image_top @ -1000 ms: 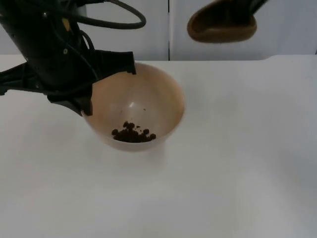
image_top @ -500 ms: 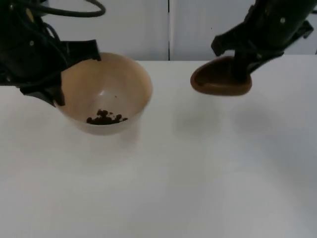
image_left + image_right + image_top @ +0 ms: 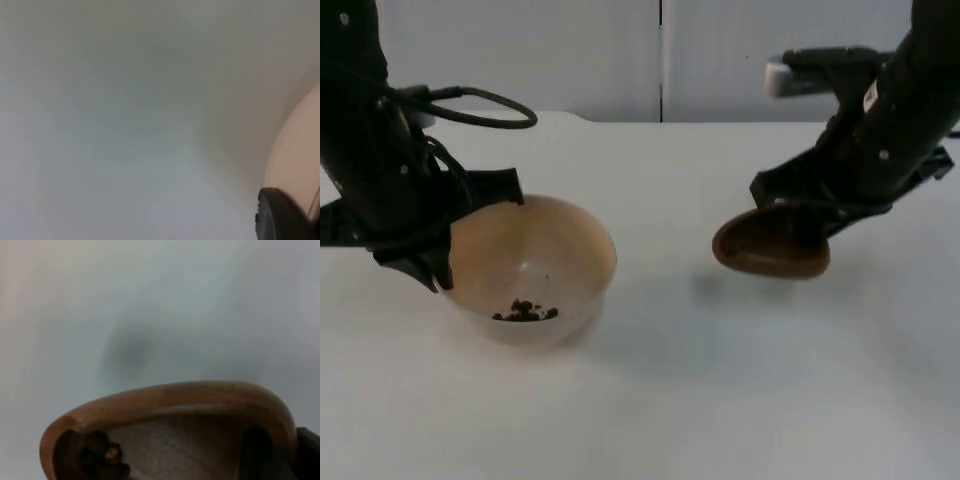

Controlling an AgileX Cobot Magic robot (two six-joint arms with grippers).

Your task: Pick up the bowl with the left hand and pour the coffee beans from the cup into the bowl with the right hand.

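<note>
At the bowl's (image 3: 530,270) near-left rim, left gripper (image 3: 440,235) clamped on the wall, one of its fingers (image 3: 282,215) lying against the pale outer side. Held low, at or just above the tabletop (image 3: 650,400); contact cannot be told. Upright, mouth up, a small heap of coffee beans (image 3: 525,312) resting at the bottom.

Across the tabletop, well apart to the right, right gripper (image 3: 805,215) closed over the rim of the brown cup (image 3: 770,245), one finger inside and one outside. Cup roughly upright, mouth facing up, hanging close above the tabletop with a shadow beneath. A few beans (image 3: 102,457) lodged inside near the lip in the right wrist view, so probably not fully emptied.

Bowl lies to the left of the cup, with open tabletop between; no pour possible from here without bringing the two together. Right arm carries the cup, left arm the bowl, each already on its own thing.

No labels, brands or writing readable anywhere.
</note>
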